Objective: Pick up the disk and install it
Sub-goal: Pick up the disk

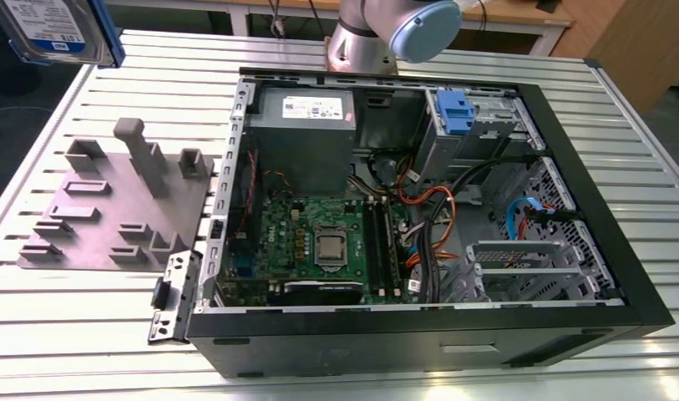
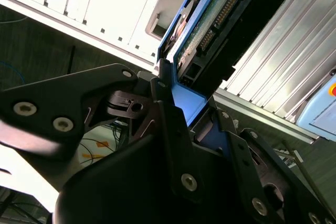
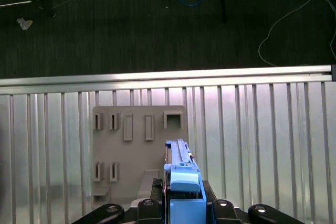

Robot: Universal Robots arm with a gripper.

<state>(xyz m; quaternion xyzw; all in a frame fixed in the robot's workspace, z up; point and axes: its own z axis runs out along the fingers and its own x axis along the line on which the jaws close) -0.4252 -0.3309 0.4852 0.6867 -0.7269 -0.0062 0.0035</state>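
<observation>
Gripping disk (image 1: 49, 29) with tool (image 2: 186, 103), black fingers (image 2: 163, 129) clenched on the blue bracket from both sides in second wrist view. Held up off the counter (image 1: 640, 150) at top corner of exterior view's left, white-and-blue label facing that camera, partly cut by frame edge. Hanging edge-on in first wrist view, over grey fixture plate (image 3: 134, 156) lying flat on the slatted counter, apart from the plate. Showing green circuit board and a connector row in second wrist view, probably the connector end pointing away from tool; angle too poor to be sure.

Sitting on counter just beside plate, toward exterior view's right: open PC case (image 1: 428, 342), side panel off, motherboard (image 1: 316, 242) and power supply (image 1: 306, 125) exposed. Spotted in a bay at far side of case: small blue latch (image 1: 456, 113), near arm (image 1: 389, 33) rising behind the far wall. Also inside, at near corner on exterior view's right: bare metal drive cage (image 1: 529, 267), with orange and blue cables (image 1: 506, 219) just beside it. Keeping disk well apart from case and cage.
</observation>
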